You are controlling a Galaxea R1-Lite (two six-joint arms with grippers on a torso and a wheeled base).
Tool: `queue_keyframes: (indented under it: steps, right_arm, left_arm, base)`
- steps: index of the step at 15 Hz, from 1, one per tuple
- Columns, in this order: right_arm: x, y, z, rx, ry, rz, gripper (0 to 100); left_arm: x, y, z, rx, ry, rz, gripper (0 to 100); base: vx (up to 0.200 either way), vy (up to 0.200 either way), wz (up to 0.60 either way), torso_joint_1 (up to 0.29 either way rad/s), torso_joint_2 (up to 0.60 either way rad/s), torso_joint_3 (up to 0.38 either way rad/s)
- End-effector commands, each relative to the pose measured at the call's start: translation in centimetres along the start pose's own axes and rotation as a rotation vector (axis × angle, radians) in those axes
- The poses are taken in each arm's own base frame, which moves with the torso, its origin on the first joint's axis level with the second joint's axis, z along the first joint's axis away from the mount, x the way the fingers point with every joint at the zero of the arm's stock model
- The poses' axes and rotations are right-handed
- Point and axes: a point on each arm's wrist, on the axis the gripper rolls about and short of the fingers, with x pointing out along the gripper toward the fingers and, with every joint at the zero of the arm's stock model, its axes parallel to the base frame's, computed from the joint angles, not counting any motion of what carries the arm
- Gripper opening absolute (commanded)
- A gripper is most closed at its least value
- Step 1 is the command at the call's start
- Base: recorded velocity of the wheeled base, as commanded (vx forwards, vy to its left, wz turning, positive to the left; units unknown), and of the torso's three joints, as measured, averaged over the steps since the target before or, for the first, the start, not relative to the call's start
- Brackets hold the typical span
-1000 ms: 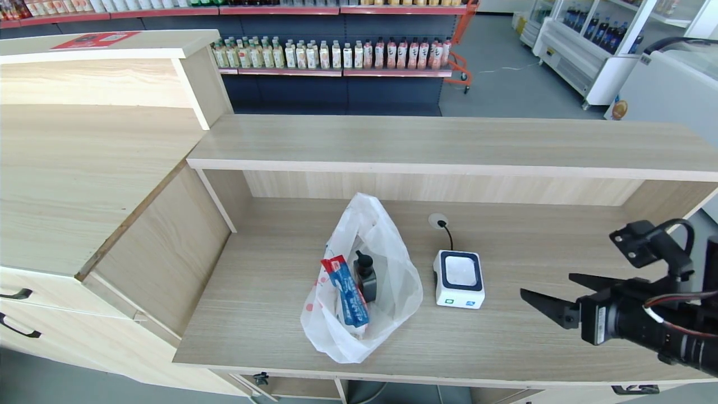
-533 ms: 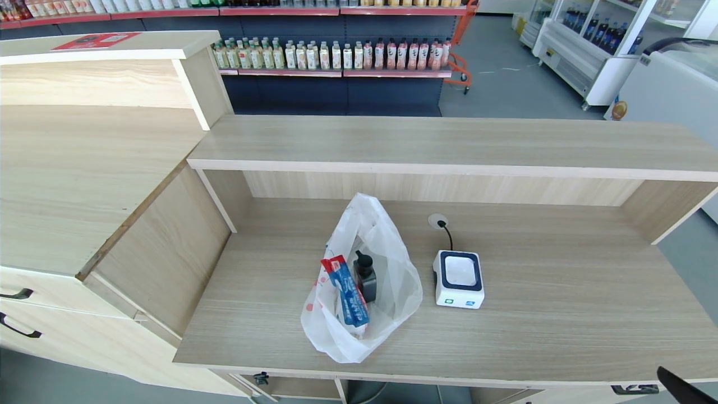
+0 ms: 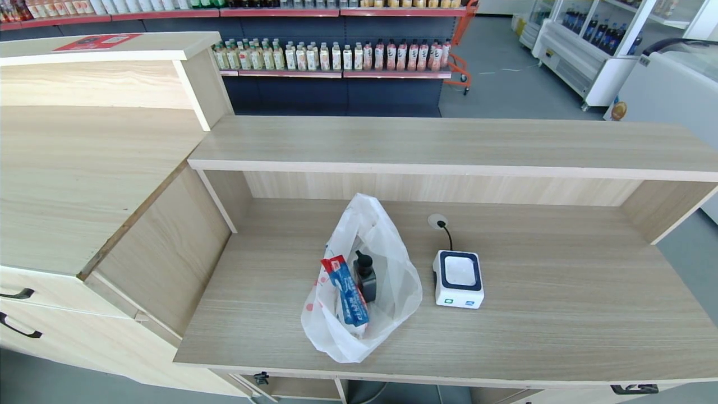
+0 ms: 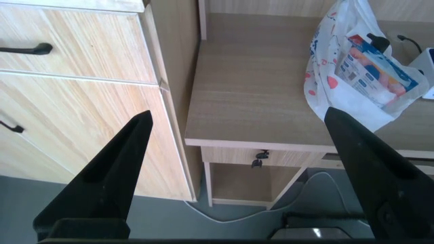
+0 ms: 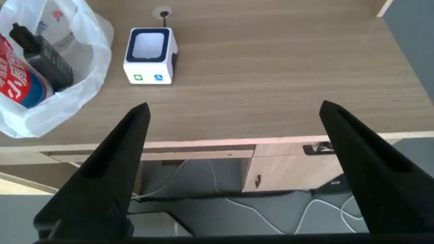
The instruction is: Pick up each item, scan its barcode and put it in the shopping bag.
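Note shopping bag point(image 3: 395, 292) on bench point(image 3: 561, 314), containing blue-red box point(image 3: 345, 294) and dark pump bottle point(image 3: 367, 280); scanner point(image 3: 459, 279) just beside. Note left jaws spread wide, empty; right jaws likewise.

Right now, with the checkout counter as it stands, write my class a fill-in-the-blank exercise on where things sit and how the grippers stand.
1. The white shopping bag sits on the counter, to the ____ of the scanner.
2. Inside the bag are a blue and red box and a ____ pump bottle.
3. The left gripper and the right gripper are both ____, with nothing between their fingers.

Missing words: left; black; open
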Motion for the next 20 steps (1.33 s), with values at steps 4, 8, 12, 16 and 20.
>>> queue_keyframes:
  steps: [4, 8, 12, 16, 20]
  right_arm:
    - [-0.19, -0.01, -0.17, 0.009, -0.021, 0.001, 100]
    - [-0.19, -0.01, -0.17, 0.015, -0.021, 0.001, 0]
    - [-0.20, -0.01, -0.13, 0.016, -0.022, 0.000, 0]
    - [-0.19, -0.01, -0.17, 0.015, -0.021, 0.001, 0]
    - [-0.20, -0.01, -0.13, 0.015, -0.022, 0.001, 0]
  left_arm:
    - [0.00, 0.00, 0.00, -0.001, -0.001, 0.000, 100]
    - [0.00, 0.00, 0.00, 0.001, -0.001, 0.000, 100]
    - [0.00, 0.00, 0.00, 0.001, -0.001, 0.000, 100]
    - [0.00, 0.00, 0.00, -0.002, -0.001, 0.000, 100]
    - [0.00, 0.00, 0.00, 0.005, -0.001, 0.000, 100]
  base:
    - [0.000, 0.000, 0.00, 0.000, 0.00, 0.000]
    - [0.000, 0.000, 0.00, 0.000, 0.00, 0.000]
    - [0.000, 0.000, 0.00, 0.000, 0.00, 0.000]
    - [0.000, 0.000, 0.00, 0.000, 0.00, 0.000]
    - [0.000, -0.150, 0.00, 0.003, 0.00, 0.001]
